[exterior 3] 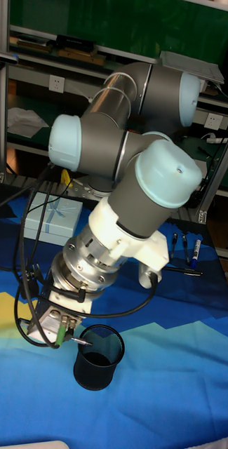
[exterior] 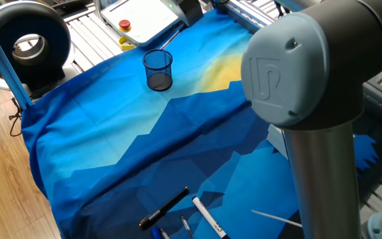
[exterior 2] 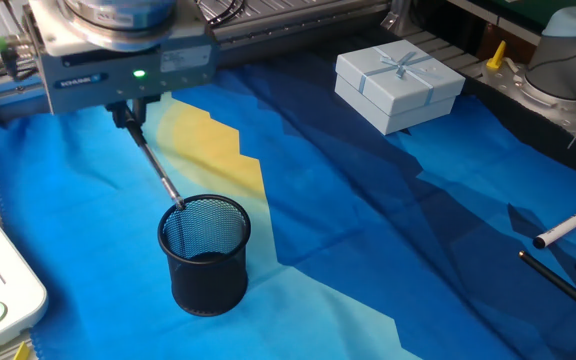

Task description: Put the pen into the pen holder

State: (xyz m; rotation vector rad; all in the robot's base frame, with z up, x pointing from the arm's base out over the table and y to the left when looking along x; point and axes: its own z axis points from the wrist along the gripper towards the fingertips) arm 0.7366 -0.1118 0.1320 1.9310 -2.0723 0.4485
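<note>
Gripper (exterior 2: 128,112) jaws clamped on tilted pen (exterior 2: 156,164), tip at pen holder (exterior 2: 205,254) rim; releasing here risks it glancing off outside.

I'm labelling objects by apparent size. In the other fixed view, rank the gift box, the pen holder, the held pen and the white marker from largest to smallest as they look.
1. gift box
2. pen holder; nearer the camera, so the gap is unsure
3. pen
4. white marker, partly cut off at the frame edge
</note>
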